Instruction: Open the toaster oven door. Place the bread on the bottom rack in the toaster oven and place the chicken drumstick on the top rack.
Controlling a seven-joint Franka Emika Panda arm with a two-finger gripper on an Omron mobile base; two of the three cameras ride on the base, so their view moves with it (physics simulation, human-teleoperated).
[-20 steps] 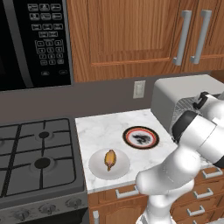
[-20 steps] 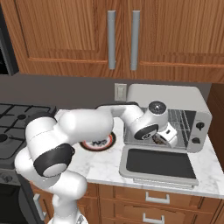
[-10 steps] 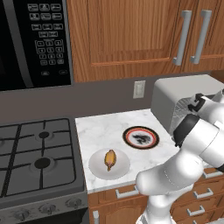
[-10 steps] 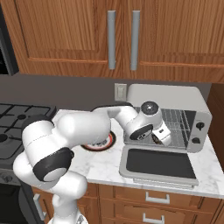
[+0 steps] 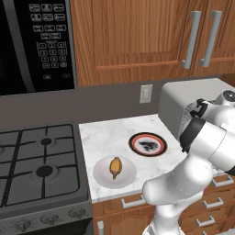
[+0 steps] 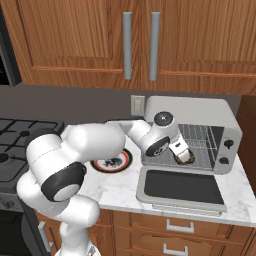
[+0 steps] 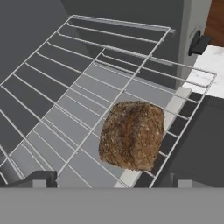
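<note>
The toaster oven [image 6: 190,111] [image 5: 183,98] stands at the counter's right end with its door [image 6: 180,186] folded down flat. The dark brown bread [image 7: 132,134] [image 6: 186,157] lies on the bottom rack [image 7: 131,89], near its front edge. The top rack [image 7: 113,43] [image 6: 200,134] above it carries nothing. My gripper [image 7: 109,179] [image 6: 180,150] is open at the oven mouth, its fingertips either side of the bread and apart from it. The golden chicken drumstick [image 5: 115,166] rests on a white plate [image 5: 103,176] at the counter's front.
A dark plate with a red rim [image 5: 147,144] [image 6: 111,162] sits bare on the marble counter [image 5: 105,137]. A gas stove [image 5: 36,156] is to the left, a black microwave [image 5: 36,41] above it. Wooden cabinets [image 6: 140,40] hang overhead.
My hand has drawn back a little from the oven, toward the left. The bread stays put on the rack, and the gripper stays open.
</note>
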